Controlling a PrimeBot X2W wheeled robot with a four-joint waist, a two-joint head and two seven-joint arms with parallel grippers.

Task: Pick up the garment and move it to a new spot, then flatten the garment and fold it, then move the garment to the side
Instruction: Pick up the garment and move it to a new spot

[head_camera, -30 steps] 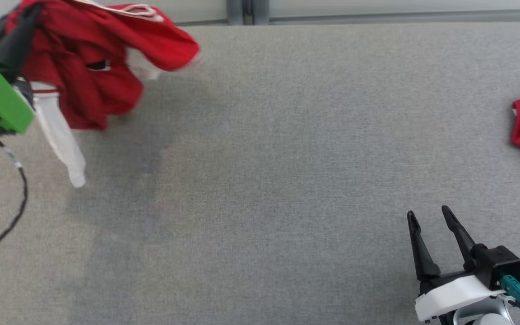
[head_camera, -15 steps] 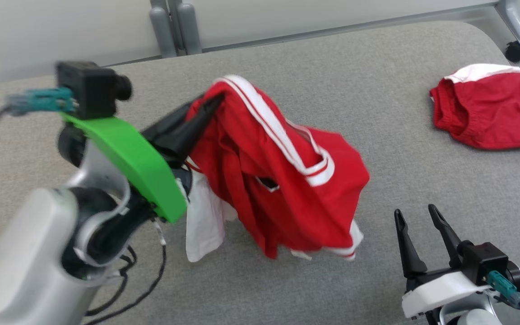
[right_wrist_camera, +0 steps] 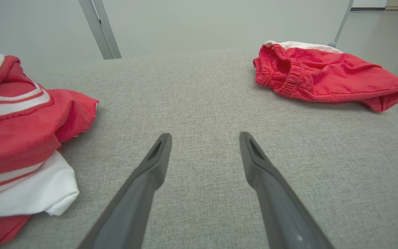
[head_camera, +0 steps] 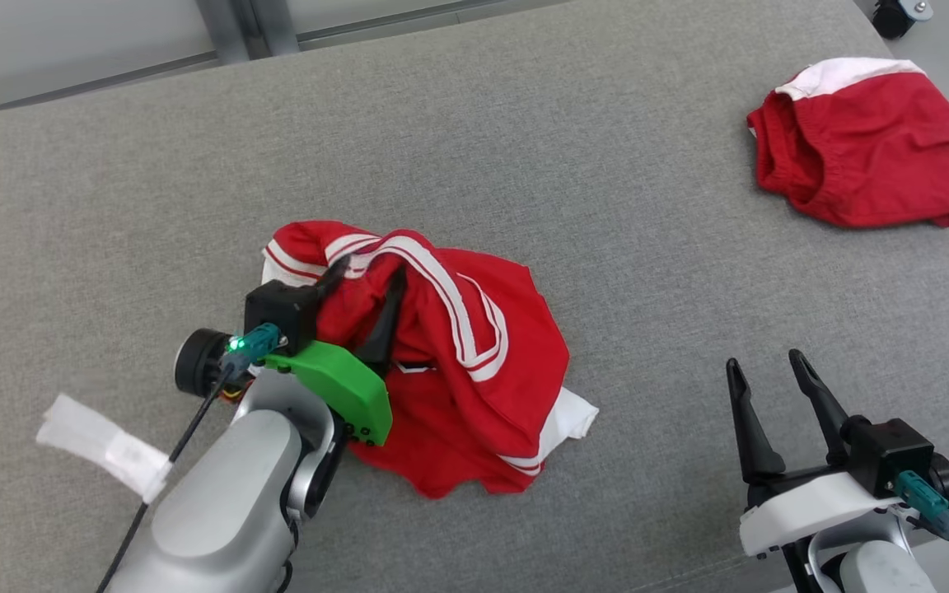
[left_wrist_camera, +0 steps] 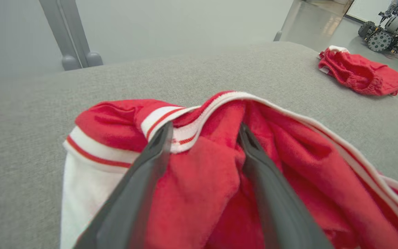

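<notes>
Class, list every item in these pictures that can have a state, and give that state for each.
red and white garment: crumpled in a heap on the grey padded surface, not yet flattened.
left gripper: open, fingers pushed into the garment's folds.
right gripper: open, empty, over bare surface.
red shorts: folded, lying at the surface's far right corner.

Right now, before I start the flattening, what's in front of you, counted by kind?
Red-and-white garments: 2, the crumpled top in the middle and the shorts at the far right
Strips: 1, a white strip beside the left arm
Grippers: 2, the left gripper in the top's folds, the right gripper over bare fabric
Total: 5
</notes>
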